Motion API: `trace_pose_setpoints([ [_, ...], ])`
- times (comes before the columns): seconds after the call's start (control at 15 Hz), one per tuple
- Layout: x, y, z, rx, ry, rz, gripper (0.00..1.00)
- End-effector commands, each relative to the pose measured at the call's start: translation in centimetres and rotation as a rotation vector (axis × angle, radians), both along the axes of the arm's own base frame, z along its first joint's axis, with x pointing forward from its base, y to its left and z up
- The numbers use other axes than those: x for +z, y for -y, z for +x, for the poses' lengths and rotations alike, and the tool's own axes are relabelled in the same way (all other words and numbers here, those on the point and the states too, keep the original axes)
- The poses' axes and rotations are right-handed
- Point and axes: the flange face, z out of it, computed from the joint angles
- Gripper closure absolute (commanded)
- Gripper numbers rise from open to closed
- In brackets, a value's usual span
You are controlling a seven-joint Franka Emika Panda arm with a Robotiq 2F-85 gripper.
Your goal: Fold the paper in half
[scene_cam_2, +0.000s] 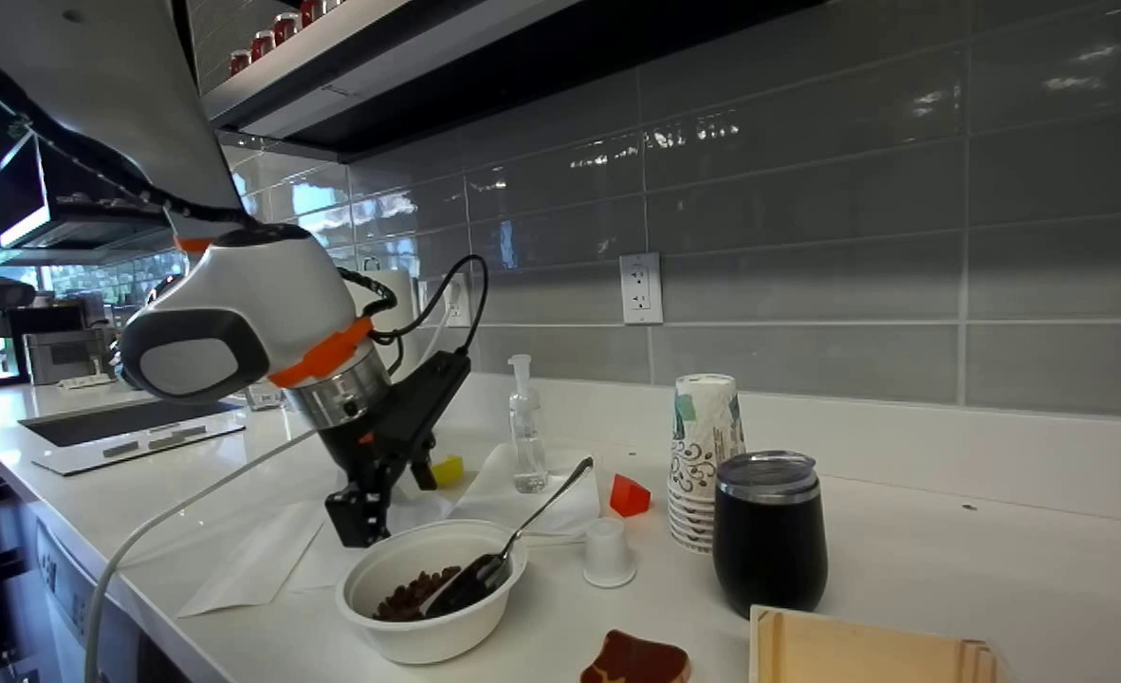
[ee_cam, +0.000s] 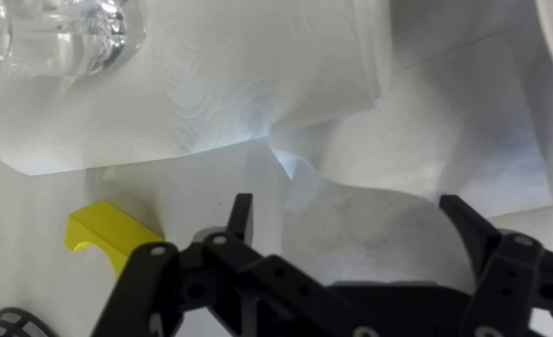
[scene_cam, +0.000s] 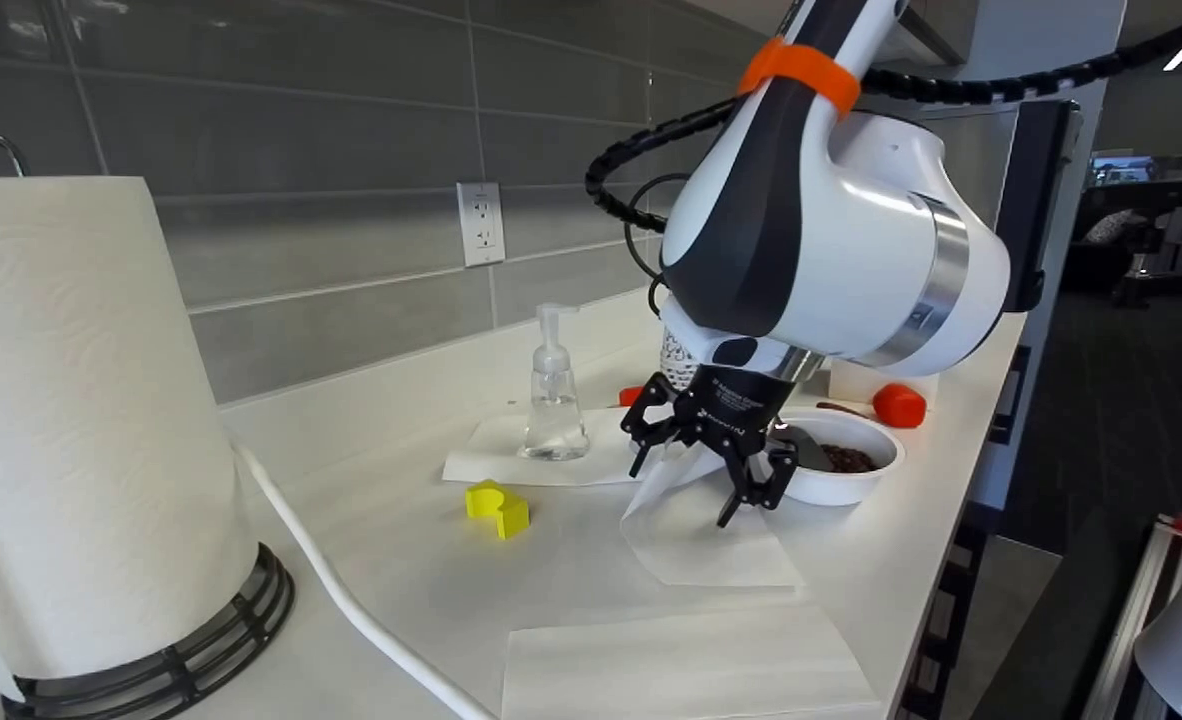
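Roll of paper towels (scene_cam: pixel 81 420) nearest, upright on a black wire stand (scene_cam: pixel 183 675), close to the tile wall (scene_cam: pixel 301 130). White cord (scene_cam: pixel 351 604) trails along the counter (scene_cam: pixel 411 560) just beside it. Next, to the right, a wide flat sheet (scene_cam: pixel 671 665), white, lying level.

Then the paper (scene_cam: pixel 691 550): soft, plain, white, resting on the counter just past the flat sheet. Its left edge is rounded; a part at the back lifts and slants up. Yellow block (scene_cam: pixel 513 515) apart from it, to the left, a curved notch cut in one side. Gripper (scene_cam: pixel 680 496) over the paper, pointing down. Its fingers (ee_cam: pixel 475 229) stand wide apart, a broad gap showing in the wrist view too. Whether the tips touch the paper, cannot tell.

Behind the paper, a white towel sheet (scene_cam: pixel 481 455) with a clear pump bottle (scene_cam: pixel 554 420) standing upright on it. To the right, a round white bowl (scene_cam: pixel 831 488), seen in both exterior views, holds small brown pieces (scene_cam_2: pixel 409 598) and a spoon (scene_cam_2: pixel 470 583), handle slanting out over the rim. Black-and-white arm (scene_cam: pixel 851 270) overhead, orange band (scene_cam: pixel 803 72) around it.

Farther, in an exterior view: red block (scene_cam_2: pixel 629 496), small white cup (scene_cam_2: pixel 608 550) set rim down, stack of paper cups (scene_cam_2: pixel 706 455), black tumbler (scene_cam_2: pixel 771 541) with a clear lid, and last a pale wooden box (scene_cam_2: pixel 854 655), partly out of view
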Motion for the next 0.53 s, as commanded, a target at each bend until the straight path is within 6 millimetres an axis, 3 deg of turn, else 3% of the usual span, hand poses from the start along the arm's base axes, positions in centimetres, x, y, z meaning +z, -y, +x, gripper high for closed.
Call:
trace_pose_setpoints([
  [0.0, 0.7, -0.3, -0.8, -0.011, 0.012, 0.011, 0.0],
  [0.47, 1.6, -0.7, -2.3, -0.099, 0.015, 0.053, 0.0],
])
